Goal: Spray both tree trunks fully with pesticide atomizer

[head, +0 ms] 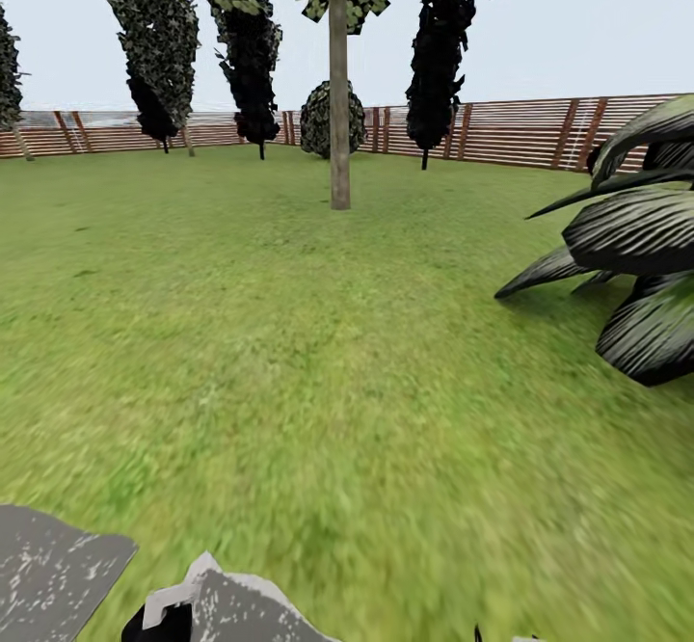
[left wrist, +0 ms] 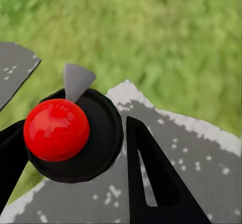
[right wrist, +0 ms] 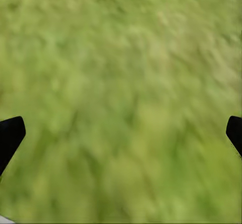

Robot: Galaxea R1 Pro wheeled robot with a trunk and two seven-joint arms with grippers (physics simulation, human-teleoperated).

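Grass lawn (head: 289,353) holds one bare tree trunk (head: 338,93); left claw (left wrist: 75,158) grips atomizer (left wrist: 65,133).

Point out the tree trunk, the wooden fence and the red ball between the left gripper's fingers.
tree trunk (head: 339,102), head view, mid-height of the bare column
wooden fence (head: 520,133), head view, slats right of the trunk
red ball (left wrist: 56,129), left wrist view, centre

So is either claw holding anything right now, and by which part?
The left claw straddles the atomizer's red-knobbed black top; whether it grips cannot be told. The right claw is open over grass, empty.
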